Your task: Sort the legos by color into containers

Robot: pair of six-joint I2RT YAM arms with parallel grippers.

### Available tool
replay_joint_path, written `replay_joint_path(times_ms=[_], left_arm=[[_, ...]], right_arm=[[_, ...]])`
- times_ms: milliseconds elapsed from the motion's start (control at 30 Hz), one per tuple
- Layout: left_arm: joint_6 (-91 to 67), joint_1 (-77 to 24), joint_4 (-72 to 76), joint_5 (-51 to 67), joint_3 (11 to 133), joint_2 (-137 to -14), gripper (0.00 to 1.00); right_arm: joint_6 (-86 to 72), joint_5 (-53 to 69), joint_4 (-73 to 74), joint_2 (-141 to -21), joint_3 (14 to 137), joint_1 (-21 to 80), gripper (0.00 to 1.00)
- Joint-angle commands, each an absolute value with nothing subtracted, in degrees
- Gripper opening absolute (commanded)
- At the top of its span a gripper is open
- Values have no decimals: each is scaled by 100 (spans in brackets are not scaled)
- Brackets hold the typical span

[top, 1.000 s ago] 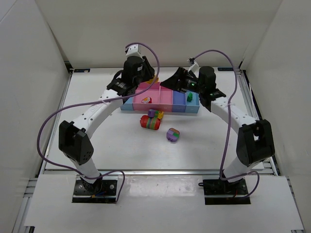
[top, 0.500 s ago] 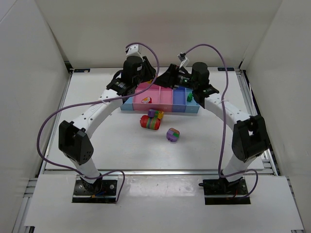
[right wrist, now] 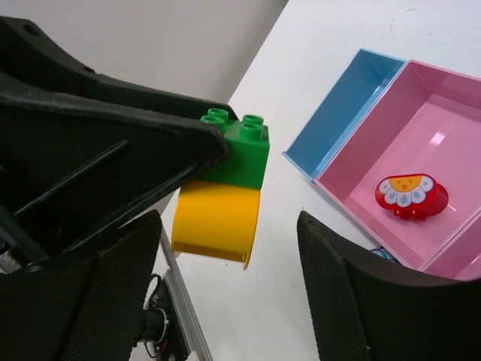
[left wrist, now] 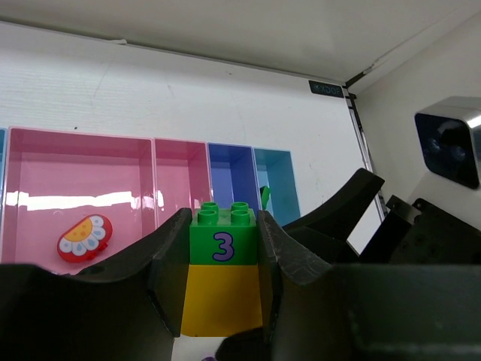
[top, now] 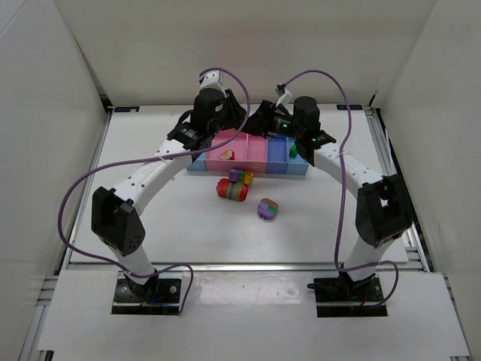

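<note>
My left gripper is shut on a chunk made of a green lego marked 3 on a yellow lego, held in the air behind the containers. My right gripper is open and faces that chunk, its fingers on either side a little short of it. In the top view the two grippers meet at the back, left and right. A red flower lego lies in the wide pink bin. A green lego is in the right light blue bin.
A red, green, purple and yellow chunk and a purple and green chunk lie on the table in front of the bins. The back wall stands close behind both grippers. Purple cables arch over both arms.
My right arm has moved slightly left, still facing my left gripper. My left gripper has shifted slightly right, still holding the chunk.
</note>
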State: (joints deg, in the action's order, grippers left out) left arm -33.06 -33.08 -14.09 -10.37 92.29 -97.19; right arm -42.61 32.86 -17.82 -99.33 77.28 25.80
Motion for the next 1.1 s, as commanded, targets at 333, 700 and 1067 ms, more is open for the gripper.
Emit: replay_joint_path(times_ms=[333, 700, 1067], left_arm=[[-3120, -3560, -1169, -1055, 9044, -9492, 10], [-2628, -3331, -660, -1547, 9343, -9940, 10], [-2461, -2918, -501, -1556, 10151, -10424, 10]], right_arm=[[-4025, 3050, -1977, -9976, 7945, 2645, 40], [-3999, 2953, -1951, -9546, 7515, 2839, 0], [-3771, 2953, -1714, -9097, 6971, 2839, 0]])
